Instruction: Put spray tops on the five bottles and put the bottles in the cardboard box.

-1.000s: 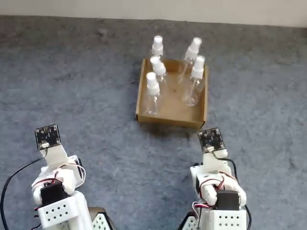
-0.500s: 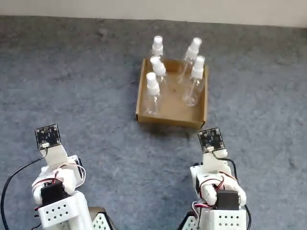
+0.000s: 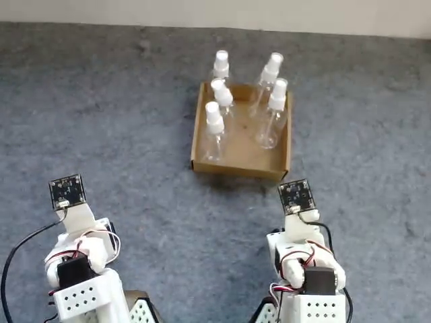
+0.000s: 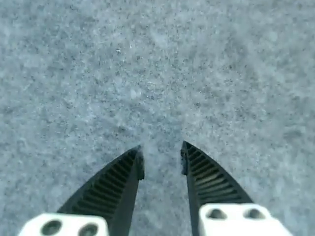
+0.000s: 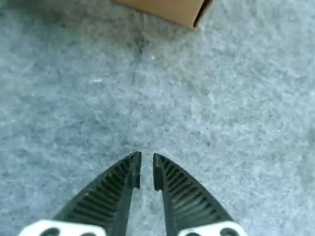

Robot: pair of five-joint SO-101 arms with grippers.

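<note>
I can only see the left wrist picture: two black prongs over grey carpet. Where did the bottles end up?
Observer: In the high view, five bottles stand upright in the cardboard box, out ahead of both arms, though the two farthest are harder to judge.
Operator: Do they have their sprayers on?
Observer: Yes, each one carries a white spray top.
Operator: And what is the other arm doing?
Observer: The right gripper hangs over bare carpet and holds nothing. A corner of the box lies just beyond it.
</note>
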